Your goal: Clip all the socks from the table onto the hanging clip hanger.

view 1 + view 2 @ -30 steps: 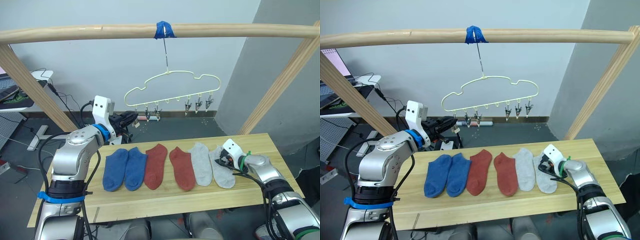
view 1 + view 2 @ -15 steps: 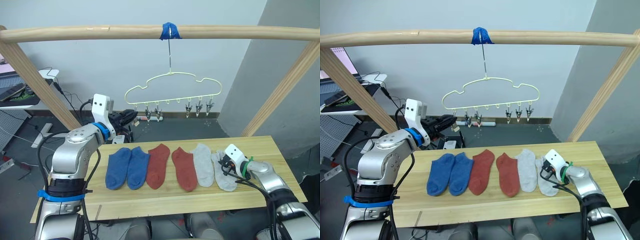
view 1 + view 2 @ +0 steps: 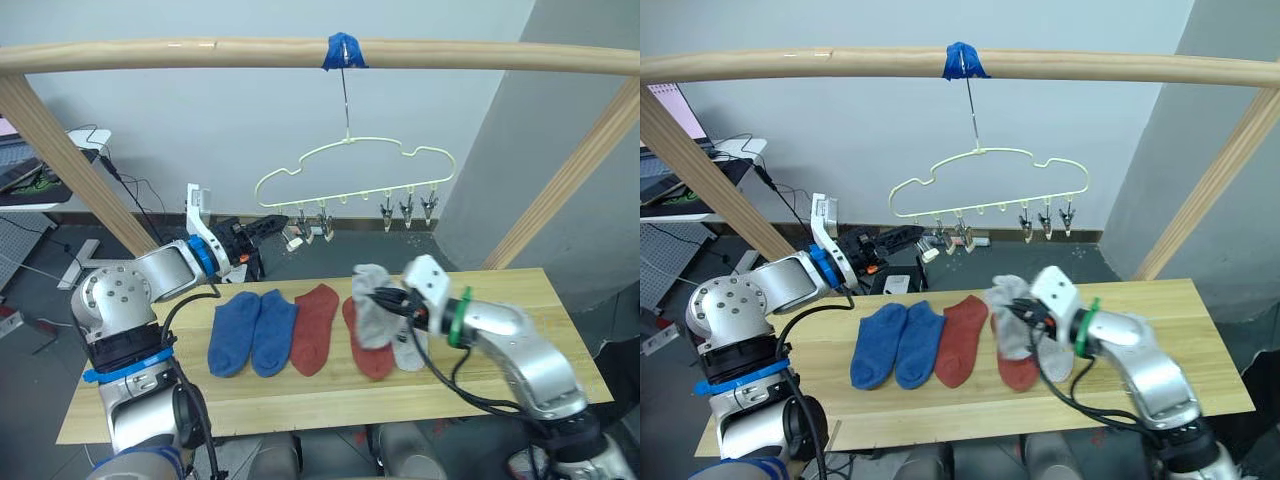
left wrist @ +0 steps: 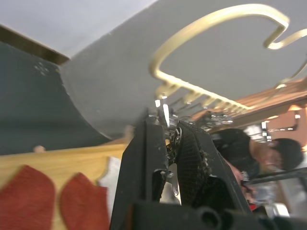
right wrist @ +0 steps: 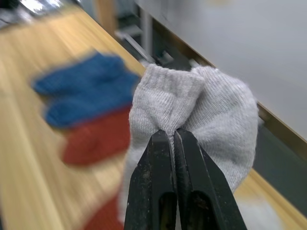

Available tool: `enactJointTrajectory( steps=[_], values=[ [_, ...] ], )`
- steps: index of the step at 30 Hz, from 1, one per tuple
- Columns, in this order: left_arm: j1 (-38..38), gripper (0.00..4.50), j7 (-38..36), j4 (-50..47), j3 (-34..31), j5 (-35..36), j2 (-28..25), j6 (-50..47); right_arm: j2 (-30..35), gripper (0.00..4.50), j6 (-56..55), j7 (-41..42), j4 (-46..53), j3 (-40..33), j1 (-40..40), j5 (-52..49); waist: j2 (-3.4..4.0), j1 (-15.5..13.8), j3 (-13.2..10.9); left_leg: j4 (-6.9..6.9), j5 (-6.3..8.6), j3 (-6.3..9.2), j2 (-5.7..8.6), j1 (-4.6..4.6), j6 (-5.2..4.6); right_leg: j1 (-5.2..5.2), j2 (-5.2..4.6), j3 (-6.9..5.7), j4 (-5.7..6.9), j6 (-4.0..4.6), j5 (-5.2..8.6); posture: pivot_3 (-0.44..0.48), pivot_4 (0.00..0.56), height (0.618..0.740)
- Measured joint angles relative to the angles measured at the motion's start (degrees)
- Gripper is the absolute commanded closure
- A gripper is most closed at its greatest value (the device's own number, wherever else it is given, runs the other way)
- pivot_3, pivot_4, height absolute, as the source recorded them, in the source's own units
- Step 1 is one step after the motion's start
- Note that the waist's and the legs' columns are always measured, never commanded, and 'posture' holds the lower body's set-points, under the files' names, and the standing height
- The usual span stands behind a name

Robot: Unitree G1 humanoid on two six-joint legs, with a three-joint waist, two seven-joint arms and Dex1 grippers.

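Observation:
My right gripper [image 3: 384, 300] is shut on a light grey sock [image 3: 371, 308], which hangs bunched above the table [image 3: 525, 292]; its fingers [image 5: 163, 158] pinch the knit. The other grey sock [image 3: 410, 348], two rust red socks [image 3: 316, 325] and two blue socks [image 3: 250, 332] lie flat in a row. The pale yellow clip hanger [image 3: 350, 152] hangs from the pole. My left gripper [image 3: 278, 222] reaches to the hanger's left end, and its fingers [image 4: 153, 148] are shut on a metal clip [image 3: 295, 236].
A round wooden pole frame [image 3: 200, 55] spans overhead, with slanted legs at both sides of the table. Blue tape [image 3: 343, 50] holds the hanger's hook. Desks and cables stand beyond the table on the left.
My right gripper has lifted a grey sock off the table and carried it left and upward. The left gripper has stayed by the hanger's left clip.

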State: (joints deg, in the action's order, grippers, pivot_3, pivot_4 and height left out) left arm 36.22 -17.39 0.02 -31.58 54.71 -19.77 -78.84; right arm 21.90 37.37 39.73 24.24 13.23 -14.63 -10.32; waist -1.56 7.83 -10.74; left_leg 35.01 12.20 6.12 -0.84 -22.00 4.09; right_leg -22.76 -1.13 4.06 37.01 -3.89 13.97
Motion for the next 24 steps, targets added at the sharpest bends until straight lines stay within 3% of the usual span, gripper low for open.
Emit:
enactJointTrajectory(
  steps=[9,24],
  values=[
    [0.2,3.99,3.2,-0.6,-0.4,1.9,-0.2,-1.0,-9.6,4.47,-2.5,-5.3,-11.0,5.4,-8.7,2.5,0.0,-1.2,0.0,0.0,-0.02,0.04,0.01,-0.73,0.09,-0.73,-0.02,-0.03,0.08,0.11,-0.07,-0.065,0.154,0.74],
    [-1.6,3.99,4.5,-2.8,-0.3,5.1,-0.8,-0.7,-12.5,4.47,-3.4,-4.8,-13.9,6.0,-11.4,2.1,0.0,-2.4,0.0,0.0,-0.03,0.04,0.01,-0.75,0.1,-0.74,-0.03,-0.05,0.09,0.08,-0.06,-0.045,0.162,0.74]
  ],
)
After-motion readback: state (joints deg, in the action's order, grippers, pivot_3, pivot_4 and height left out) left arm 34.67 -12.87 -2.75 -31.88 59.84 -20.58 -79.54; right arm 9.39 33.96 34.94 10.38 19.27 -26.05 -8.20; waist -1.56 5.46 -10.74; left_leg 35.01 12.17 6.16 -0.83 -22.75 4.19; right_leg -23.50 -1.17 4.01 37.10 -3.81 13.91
